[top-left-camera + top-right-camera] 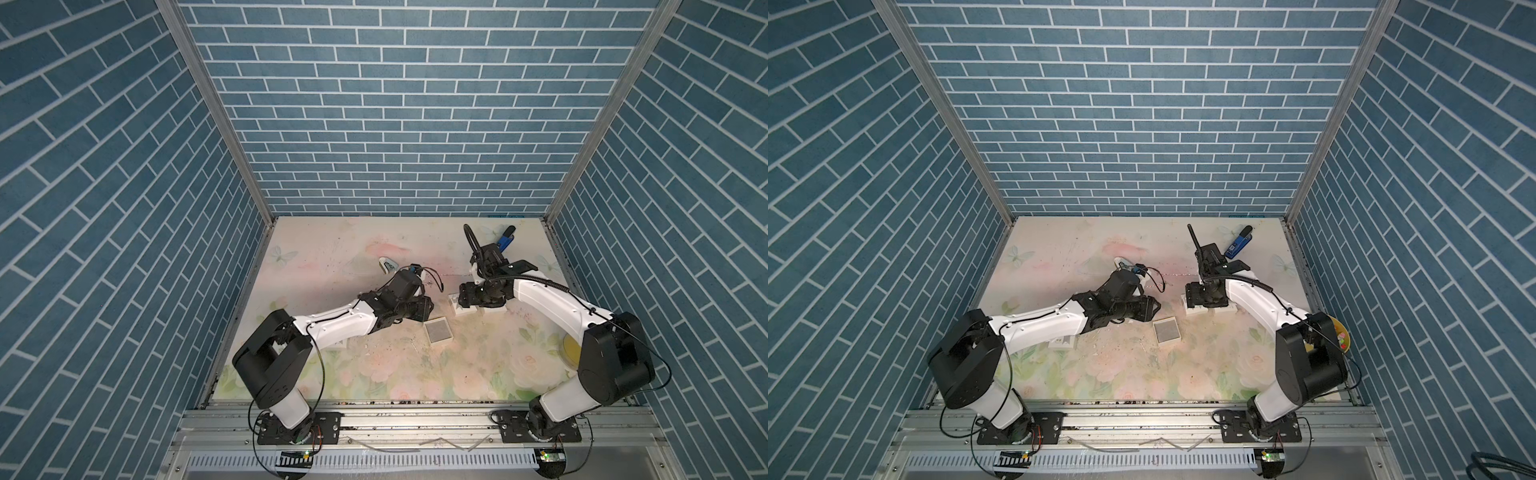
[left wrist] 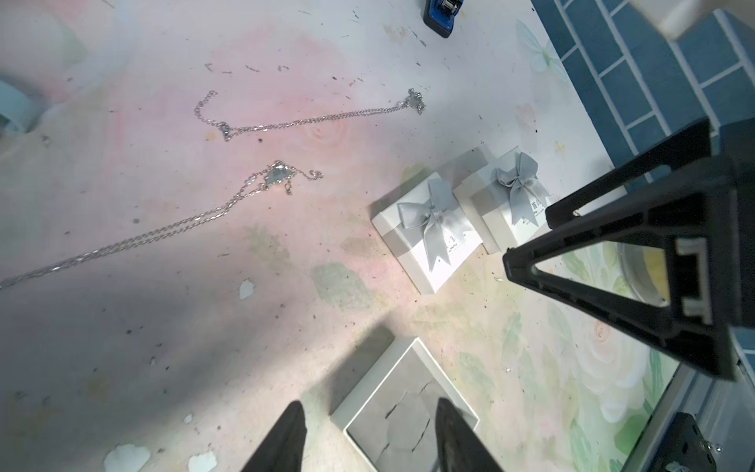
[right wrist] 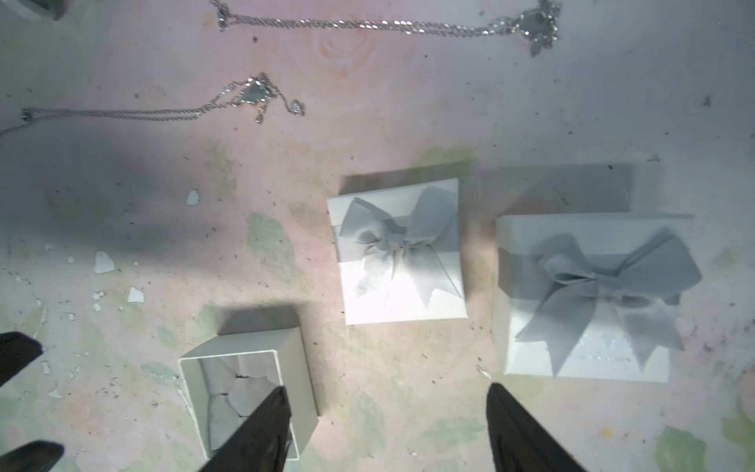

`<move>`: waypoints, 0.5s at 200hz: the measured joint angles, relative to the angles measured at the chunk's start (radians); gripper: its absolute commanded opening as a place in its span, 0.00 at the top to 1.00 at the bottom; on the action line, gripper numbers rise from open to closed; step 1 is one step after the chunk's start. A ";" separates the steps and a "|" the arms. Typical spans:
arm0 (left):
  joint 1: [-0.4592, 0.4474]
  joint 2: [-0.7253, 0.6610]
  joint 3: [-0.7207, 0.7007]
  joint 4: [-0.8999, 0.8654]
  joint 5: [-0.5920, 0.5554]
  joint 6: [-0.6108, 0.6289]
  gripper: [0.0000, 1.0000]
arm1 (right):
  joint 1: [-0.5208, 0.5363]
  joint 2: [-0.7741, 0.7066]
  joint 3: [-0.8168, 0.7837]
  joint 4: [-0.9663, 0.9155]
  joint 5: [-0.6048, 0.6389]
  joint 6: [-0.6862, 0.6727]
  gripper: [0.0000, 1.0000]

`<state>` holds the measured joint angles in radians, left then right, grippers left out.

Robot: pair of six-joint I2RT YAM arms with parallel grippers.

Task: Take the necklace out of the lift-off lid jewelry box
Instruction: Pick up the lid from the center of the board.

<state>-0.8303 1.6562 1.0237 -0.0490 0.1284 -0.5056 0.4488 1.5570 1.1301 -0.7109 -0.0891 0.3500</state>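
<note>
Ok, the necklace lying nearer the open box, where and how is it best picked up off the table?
I'd take the necklace at its pendant, coming straight down from above, jaws across the chain. The chain lies thin and flat on the table, offering little to catch. The pendant cluster is the bulkiest part and lies clear of the other necklace and the open box.

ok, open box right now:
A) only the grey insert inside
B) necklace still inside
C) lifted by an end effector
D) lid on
A: in the right wrist view the open box sits on the table with only its cracked grey insert inside, while the necklaces lie out on the table.
</note>
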 measured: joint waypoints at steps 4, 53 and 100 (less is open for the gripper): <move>-0.002 0.010 0.008 0.000 0.001 0.002 0.46 | -0.006 0.003 0.000 0.000 -0.005 -0.002 0.21; -0.040 0.119 0.099 -0.004 0.014 0.016 0.46 | -0.029 0.122 0.042 0.000 -0.051 -0.038 0.12; -0.052 0.169 0.130 -0.001 0.037 0.017 0.46 | -0.029 0.201 0.091 0.005 -0.065 -0.072 0.13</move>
<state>-0.8825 1.8248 1.1534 -0.0502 0.1654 -0.4889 0.4194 1.7584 1.2209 -0.7059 -0.1539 0.2775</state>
